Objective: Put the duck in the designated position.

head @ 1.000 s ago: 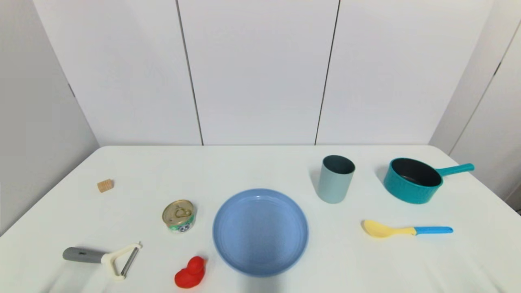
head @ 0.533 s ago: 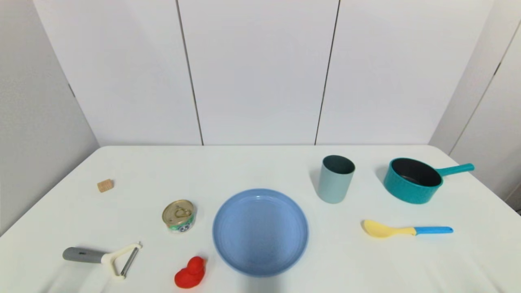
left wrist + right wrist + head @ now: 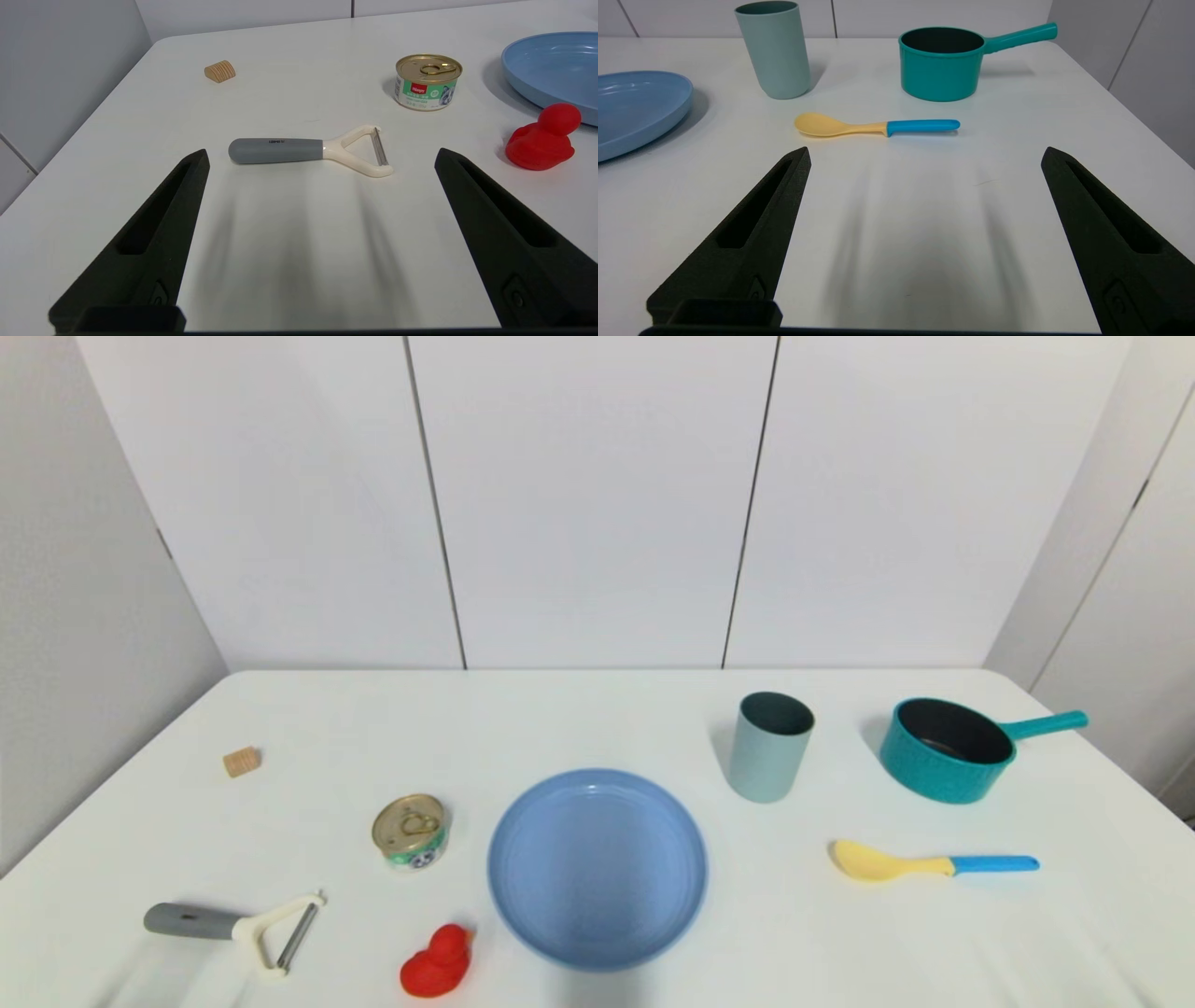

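The small red duck (image 3: pixel 436 962) sits on the white table near its front edge, just left of the blue plate (image 3: pixel 597 868). The left wrist view also shows the duck (image 3: pixel 542 140), off to one side beyond the fingertips. My left gripper (image 3: pixel 321 156) is open above the table's front left, with nothing between its fingers. My right gripper (image 3: pixel 924 154) is open too, over the front right of the table, empty. Neither arm appears in the head view.
A tin can (image 3: pixel 410 832) stands behind the duck, a peeler (image 3: pixel 238 926) lies to its left, and a wooden cork (image 3: pixel 242 762) farther back left. On the right are a grey-green cup (image 3: pixel 768 746), a teal saucepan (image 3: pixel 950 749) and a yellow spoon (image 3: pixel 929 864).
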Robot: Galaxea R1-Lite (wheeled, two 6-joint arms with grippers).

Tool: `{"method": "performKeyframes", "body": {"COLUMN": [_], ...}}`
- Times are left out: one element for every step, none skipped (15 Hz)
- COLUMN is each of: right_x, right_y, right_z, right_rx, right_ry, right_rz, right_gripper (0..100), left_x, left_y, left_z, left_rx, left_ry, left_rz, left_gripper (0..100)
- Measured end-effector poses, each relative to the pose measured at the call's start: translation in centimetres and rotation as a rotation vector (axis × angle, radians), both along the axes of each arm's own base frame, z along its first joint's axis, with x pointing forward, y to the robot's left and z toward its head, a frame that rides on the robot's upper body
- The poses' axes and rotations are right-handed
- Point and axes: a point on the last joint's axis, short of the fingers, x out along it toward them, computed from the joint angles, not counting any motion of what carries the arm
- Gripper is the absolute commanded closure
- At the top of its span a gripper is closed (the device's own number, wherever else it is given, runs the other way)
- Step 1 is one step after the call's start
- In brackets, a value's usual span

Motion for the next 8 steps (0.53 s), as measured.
{"method": "performKeyframes", "body": {"right_x": [0.0,0.0,0.0,0.0,0.0,0.0,0.0,0.0], "right_y": [0.0,0.0,0.0,0.0,0.0,0.0,0.0,0.0], "right_z": [0.0,0.0,0.0,0.0,-0.01,-0.01,-0.02,-0.02], "right_rx": [0.0,0.0,0.0,0.0,0.0,0.0,0.0,0.0], "right_ry": [0.0,0.0,0.0,0.0,0.001,0.001,0.001,0.001], "right_rz": [0.0,0.0,0.0,0.0,0.0,-0.001,0.0,0.0], "right_gripper": [0,0,0,0,0,0,0,0], "left_x": [0.0,0.0,0.0,0.0,0.0,0.0,0.0,0.0], "left_y": [0.0,0.0,0.0,0.0,0.0,0.0,0.0,0.0], "left_z": [0.0,0.0,0.0,0.0,0.0,0.0,0.0,0.0], "left_rx": [0.0,0.0,0.0,0.0,0.0,0.0,0.0,0.0], "left_ry": [0.0,0.0,0.0,0.0,0.0,0.0,0.0,0.0], "left_rz": [0.0,0.0,0.0,0.0,0.0,0.0,0.0,0.0], "left_gripper": [0,0,0,0,0,0,0,0]}}
